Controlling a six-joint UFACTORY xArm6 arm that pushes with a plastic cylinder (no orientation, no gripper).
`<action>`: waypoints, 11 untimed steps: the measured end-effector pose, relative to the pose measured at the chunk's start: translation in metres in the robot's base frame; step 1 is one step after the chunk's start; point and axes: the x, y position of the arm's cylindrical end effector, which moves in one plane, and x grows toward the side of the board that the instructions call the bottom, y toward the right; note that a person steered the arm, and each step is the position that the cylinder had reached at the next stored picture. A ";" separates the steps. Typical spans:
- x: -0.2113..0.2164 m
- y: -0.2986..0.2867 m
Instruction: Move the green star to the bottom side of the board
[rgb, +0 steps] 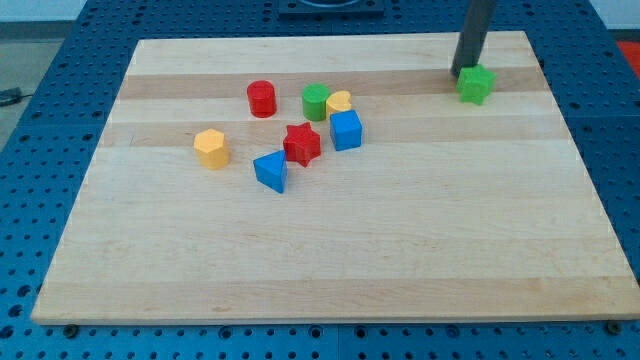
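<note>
While the other blocks cluster well left, green star (476, 84) sits top right on board (400, 250), path downward unobstructed; orientation unclear, probably no long axis. My tip (462, 72) touches its upper-left; no jaws.

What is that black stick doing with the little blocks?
It is the robot arm's rod. My tip sits right beside the green star, on its upper-left, near the board's top right corner. The star has to go to the bottom side, so it is far from there. The other blocks sit bunched left of centre.
</note>
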 end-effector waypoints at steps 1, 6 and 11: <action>0.046 0.000; 0.033 0.065; 0.166 0.033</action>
